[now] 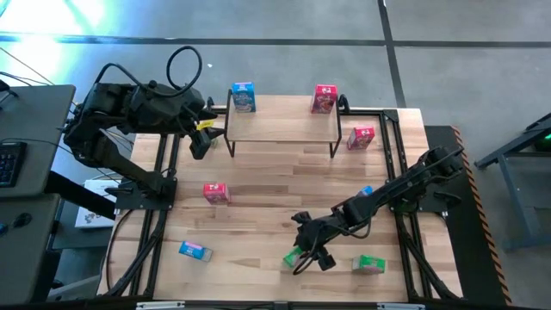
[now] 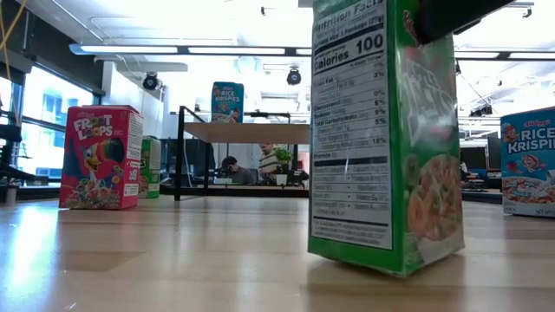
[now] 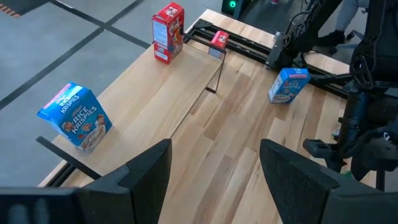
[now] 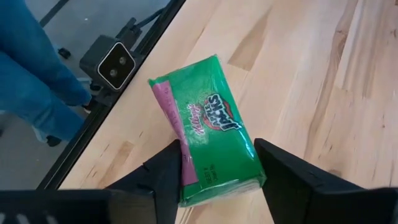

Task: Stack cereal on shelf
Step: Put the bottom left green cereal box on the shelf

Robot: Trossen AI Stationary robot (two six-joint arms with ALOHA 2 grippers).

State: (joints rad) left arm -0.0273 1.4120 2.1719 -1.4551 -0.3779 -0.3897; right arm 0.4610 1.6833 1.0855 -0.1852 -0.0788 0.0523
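Item: shelf point(image 1: 281, 126), a low rack with light plank top on thin black legs, at the far middle of the tabletop point(image 1: 284, 202). On its top, a blue Rice Krispies box point(image 1: 244, 97) upright at the left end and a pink-red box point(image 1: 325, 99) upright at the right end; the pair appear again in the left wrist view, blue box point(image 3: 76, 118) and red box point(image 3: 168, 32). Item: a second pink-red box point(image 1: 361, 138) on the tabletop just right of the shelf. Item: a third pink-red box point(image 1: 216, 193), Froot Loops, on the left middle of the tabletop, seen upright in the low view point(image 2: 101, 157). Item: a blue box point(image 1: 195, 251) lying at the near left. Item: a further blue box point(image 3: 288, 85) on the right side of the tabletop, partly hidden by the right arm in the high view. Item: a green box point(image 1: 368, 263) lying at the near right. Item: a green Apple Jacks box point(image 4: 205, 129) at the near middle, standing slightly tilted in the low view point(image 2: 386, 130), with the right gripper point(image 1: 303, 255) over it; fingers point(image 4: 163, 174) straddle the box on either side, close against its faces, firm clamp not confirmable. Item: left gripper point(image 1: 205, 129), waiting at the far left beside the shelf's left end, fingers point(image 3: 149, 171) set wide apart, holding nothing. People show in the room behind the table.
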